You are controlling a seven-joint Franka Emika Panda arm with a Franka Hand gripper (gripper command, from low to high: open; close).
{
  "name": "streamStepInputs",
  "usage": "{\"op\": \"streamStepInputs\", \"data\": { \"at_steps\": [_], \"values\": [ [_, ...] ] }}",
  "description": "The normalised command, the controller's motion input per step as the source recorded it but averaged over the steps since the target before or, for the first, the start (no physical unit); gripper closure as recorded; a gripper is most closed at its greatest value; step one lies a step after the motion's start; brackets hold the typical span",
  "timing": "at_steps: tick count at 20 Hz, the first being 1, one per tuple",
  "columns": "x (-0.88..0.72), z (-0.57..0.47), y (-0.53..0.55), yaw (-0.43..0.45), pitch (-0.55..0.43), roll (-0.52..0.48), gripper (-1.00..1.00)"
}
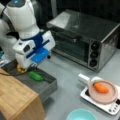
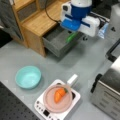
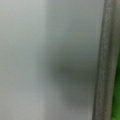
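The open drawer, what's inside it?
A green vegetable lies in the drawer. The hand hangs over the drawer's back end in both front views, covering whatever is beneath it.

Mock kitchen in a lab: toaster oven (image 1: 85,37), pan (image 2: 58,98) on a hob (image 2: 40,107), bowl (image 2: 28,76), wooden cabinet (image 2: 37,20) on a grey worktop (image 1: 67,75), beside a perforated optical board (image 2: 10,107).

Both front views are softly blurred throughout, with even, diffuse overhead light; a pale glare is spread across the toaster oven (image 1: 85,37) top, well to the side of the gripper (image 1: 26,67); a soft shadow is cast into the drawer (image 2: 56,41) beneath the gripper; the wrist view is mostly out of focus, grey, with one dim shadow smudge, but the drawer's edge is fairly clear, with a green strip at the right.
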Motion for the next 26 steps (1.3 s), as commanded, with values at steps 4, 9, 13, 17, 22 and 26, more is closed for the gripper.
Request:
{"op": "streamStepInputs", "data": {
  "at_steps": [4, 9, 13, 17, 22, 26],
  "values": [
    [0.42, 0.37, 0.38, 0.012, 0.187, -0.011, -1.00],
    [0.56, 0.32, 0.27, -0.008, 0.234, 0.039, -1.00],
    [0.65, 0.22, 0.18, -0.034, 0.259, 0.106, -1.00],
    [0.57, 0.20, 0.14, -0.044, 0.243, 0.120, -1.00],
    [0.27, 0.17, 0.08, -0.065, 0.222, 0.113, -1.00],
    [0.14, 0.11, 0.07, -0.068, 0.180, 0.108, -1.00]
  ]
}}
